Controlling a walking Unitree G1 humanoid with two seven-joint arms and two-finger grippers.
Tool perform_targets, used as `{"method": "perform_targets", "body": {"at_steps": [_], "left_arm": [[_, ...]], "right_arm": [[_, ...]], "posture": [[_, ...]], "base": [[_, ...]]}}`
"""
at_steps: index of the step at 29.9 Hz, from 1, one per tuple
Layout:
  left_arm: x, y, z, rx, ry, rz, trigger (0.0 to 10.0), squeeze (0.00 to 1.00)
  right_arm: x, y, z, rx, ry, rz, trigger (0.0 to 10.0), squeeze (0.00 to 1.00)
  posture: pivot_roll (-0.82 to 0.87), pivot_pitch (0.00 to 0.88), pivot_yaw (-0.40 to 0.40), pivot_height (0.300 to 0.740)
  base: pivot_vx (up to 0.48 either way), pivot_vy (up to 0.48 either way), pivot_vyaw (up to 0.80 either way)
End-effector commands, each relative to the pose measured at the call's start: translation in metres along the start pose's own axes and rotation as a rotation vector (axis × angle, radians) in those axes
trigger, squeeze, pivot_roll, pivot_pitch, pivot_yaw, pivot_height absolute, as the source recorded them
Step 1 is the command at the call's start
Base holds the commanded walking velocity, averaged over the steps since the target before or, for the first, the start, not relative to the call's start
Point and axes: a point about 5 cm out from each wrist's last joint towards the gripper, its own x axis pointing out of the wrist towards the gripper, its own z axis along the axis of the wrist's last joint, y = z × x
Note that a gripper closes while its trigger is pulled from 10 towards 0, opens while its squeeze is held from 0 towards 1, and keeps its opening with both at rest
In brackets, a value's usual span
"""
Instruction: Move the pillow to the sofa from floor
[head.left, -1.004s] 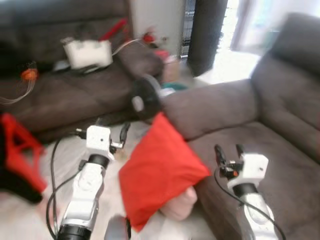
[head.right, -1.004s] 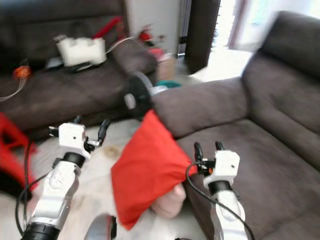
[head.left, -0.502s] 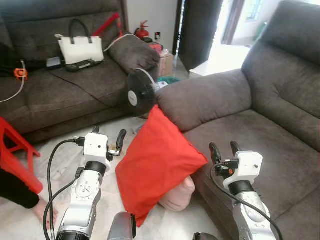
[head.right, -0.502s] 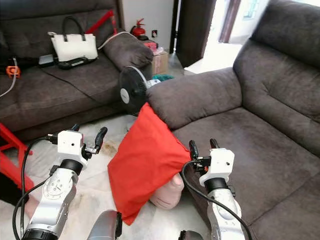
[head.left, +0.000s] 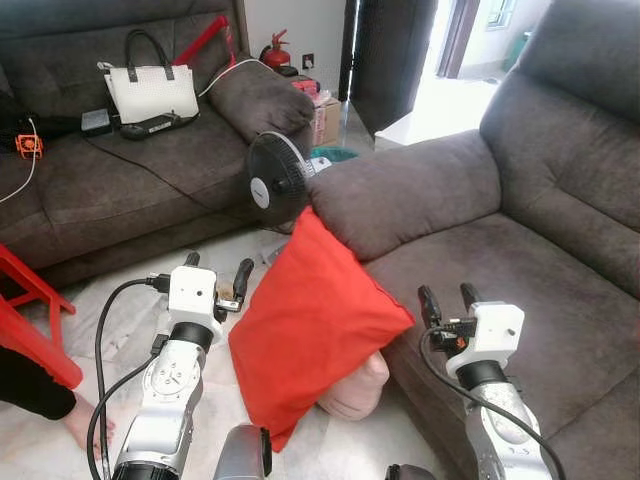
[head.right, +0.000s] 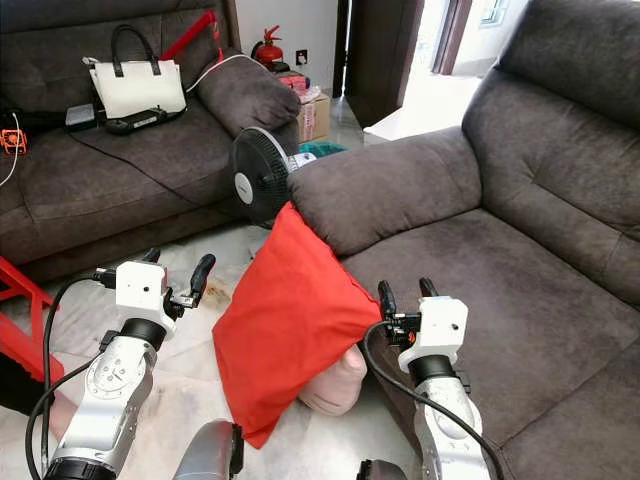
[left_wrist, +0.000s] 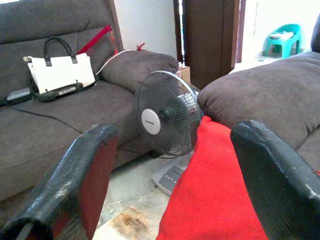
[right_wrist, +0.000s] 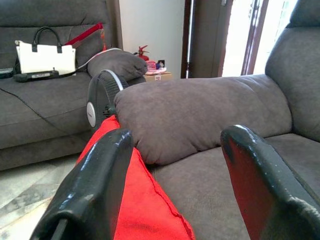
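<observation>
2 grippers, jaws wide | pillow (head.left: 310, 330) vs sofa (head.left: 470, 270) | no legible text

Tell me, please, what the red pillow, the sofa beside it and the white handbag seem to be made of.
Red pillow: probably smooth woven fabric, matte, with soft creases and a stitched edge seam. Sofa: looks like brown suede-like or microfibre upholstery, with a short nap that shades unevenly. White handbag: seems leather or faux leather, since it holds a stiff shape with black handles; which one cannot be told.

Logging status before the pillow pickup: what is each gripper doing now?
Left gripper: open, empty, beside the red pillow.
Right gripper: open, empty.
</observation>
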Motion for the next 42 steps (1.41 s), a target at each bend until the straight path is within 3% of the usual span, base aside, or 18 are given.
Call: {"method": "perform_targets", "body": {"at_steps": [1,14,34,42], "left_arm": [[0.0018,-0.0003,0.0029,-0.003,-0.009,-0.001,10.0,0.00],[0.0011,-0.0011,0.0020,-0.005,-0.005,0.004,10.0,0.00],[0.0014,-0.0033,0.0007,-0.025,0.000,-0.001,10.0,0.00],[0.0010,-0.0030,-0.0008,-0.021,0.013,0.000,10.0,0.00]], "right_arm": [[0.0034,0.0013,0.0022,-0.004,0.000,0.007,10.0,0.00],[0.0036,0.0024,0.0018,-0.021,0.005,0.027,10.0,0.00],[0.0037,0.0040,0.0046,-0.039,-0.008,0.058,10.0,0.00],[0.0028,0.0074,0.0030,-0.043,-0.002,0.081,10.0,0.00]], "posture": [[0.10,0.000,-0.022,0.617],[0.10,0.000,-0.031,0.529],[0.10,0.000,-0.036,0.529],[0.10,0.000,-0.037,0.529]], "base": [[0.000,0.000,0.00],[0.000,0.000,0.00],[0.000,0.000,0.00],[0.000,0.000,0.68]]}}
